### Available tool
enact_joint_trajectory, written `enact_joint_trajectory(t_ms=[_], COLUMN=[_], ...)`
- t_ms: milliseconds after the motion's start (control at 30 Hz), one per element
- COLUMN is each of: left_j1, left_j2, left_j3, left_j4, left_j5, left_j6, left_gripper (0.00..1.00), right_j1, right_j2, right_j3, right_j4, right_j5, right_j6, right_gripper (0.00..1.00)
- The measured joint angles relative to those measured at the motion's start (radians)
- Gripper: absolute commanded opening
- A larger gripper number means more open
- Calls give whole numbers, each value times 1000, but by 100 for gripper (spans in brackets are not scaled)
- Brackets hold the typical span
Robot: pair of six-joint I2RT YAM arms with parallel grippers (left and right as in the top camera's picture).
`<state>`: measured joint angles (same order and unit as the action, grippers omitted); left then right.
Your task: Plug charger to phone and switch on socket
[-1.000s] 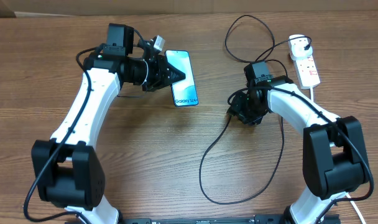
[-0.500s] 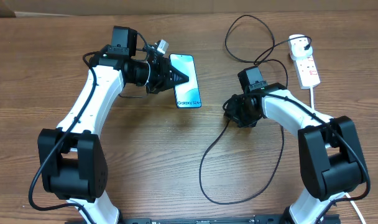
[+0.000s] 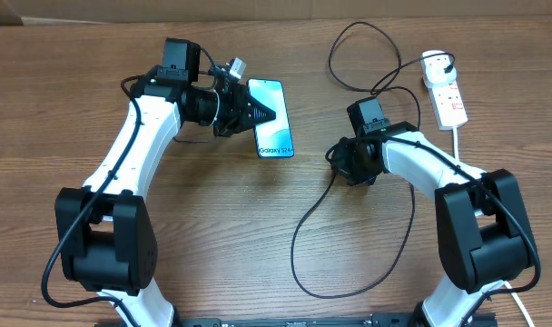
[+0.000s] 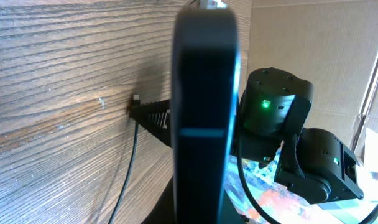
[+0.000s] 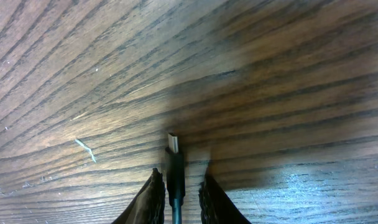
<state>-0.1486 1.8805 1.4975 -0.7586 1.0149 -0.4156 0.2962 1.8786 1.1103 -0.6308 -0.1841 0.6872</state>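
Left gripper (image 3: pixel 261 113) clamped on phone (image 3: pixel 274 134); right gripper (image 5: pixel 179 180) narrow around charger (image 5: pixel 172 144) tip, contact unclear

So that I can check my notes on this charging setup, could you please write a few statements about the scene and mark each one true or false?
1. The left gripper holds the phone. True.
2. The cable's connector is already in the phone. False: it lies on the table between the fingers of the right gripper, well apart from the phone.
3. The white plug sits in the power strip. True.
4. The phone's screen is dark. False: it is lit light blue, with small text at its lower end.
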Motion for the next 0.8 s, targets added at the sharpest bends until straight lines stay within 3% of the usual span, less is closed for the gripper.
enact_joint_trajectory(t_ms=[433, 800], left_j1=[0, 0], left_j2=[0, 0], left_j3=[0, 0], left_j4=[0, -3], left_j5=[0, 0], left_j6=[0, 1], left_gripper=[4, 4], right_j1=[0, -2], right_j2=[0, 0], right_j3=[0, 0], right_j4=[-1, 1], right_j5=[-11, -52], right_j6=[-4, -34], right_gripper=[4, 4])
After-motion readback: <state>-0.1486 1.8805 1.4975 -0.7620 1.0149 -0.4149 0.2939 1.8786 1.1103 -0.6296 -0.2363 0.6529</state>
